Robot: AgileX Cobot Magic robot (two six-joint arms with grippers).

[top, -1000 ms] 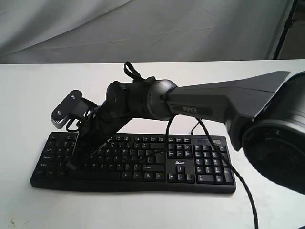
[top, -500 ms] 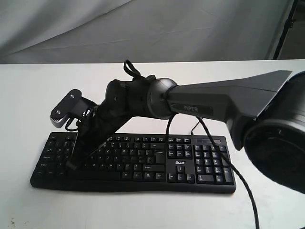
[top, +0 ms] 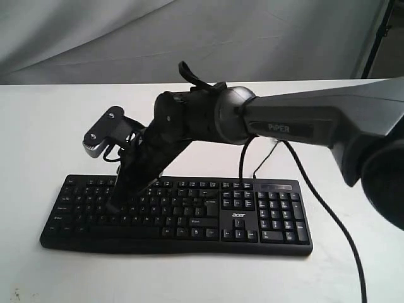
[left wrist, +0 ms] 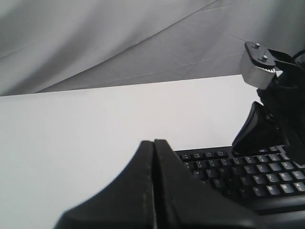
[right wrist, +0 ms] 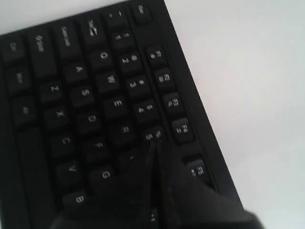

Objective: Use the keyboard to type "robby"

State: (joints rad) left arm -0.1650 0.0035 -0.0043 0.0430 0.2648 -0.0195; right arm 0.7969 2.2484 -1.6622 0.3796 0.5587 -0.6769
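- Reaches in from the right side of the exterior view with a long dark arm (top: 297, 126) marked "PIPER", crossing the middle and slanting down to the left.
- Ends in the right gripper (right wrist: 153, 151), fingers pressed together into one black point over the upper letter rows of the keyboard (top: 189, 214), beside the "5" and "R" keys; cannot tell whether it presses a key.
- Carries a grey wrist camera (top: 104, 134) above the keyboard's far left corner.
- Holds the left gripper (left wrist: 154, 149) high over bare table, fingers shut tight with only a seam between, keyboard beyond.
- Lies flat on a white table (top: 50, 120), that keyboard, number pad and "acer" logo toward the right.
- Backs onto creased grey cloth (top: 189, 38), with a dark pole (top: 379, 35) at the upper right.
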